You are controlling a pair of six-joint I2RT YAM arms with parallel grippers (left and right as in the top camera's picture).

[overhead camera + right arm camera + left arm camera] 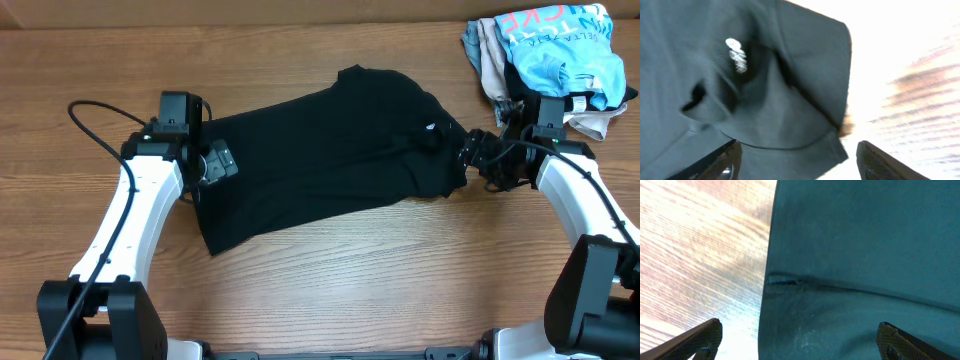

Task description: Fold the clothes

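Now the left pincer, at nine o'clock of the black T-shirt, and the right pincer, at three, stand spread and empty; best grip matching edges evenly.

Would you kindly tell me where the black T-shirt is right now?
In the overhead view the black T-shirt lies spread across the middle of the table, between the left gripper at its left edge and the right gripper at its right edge.
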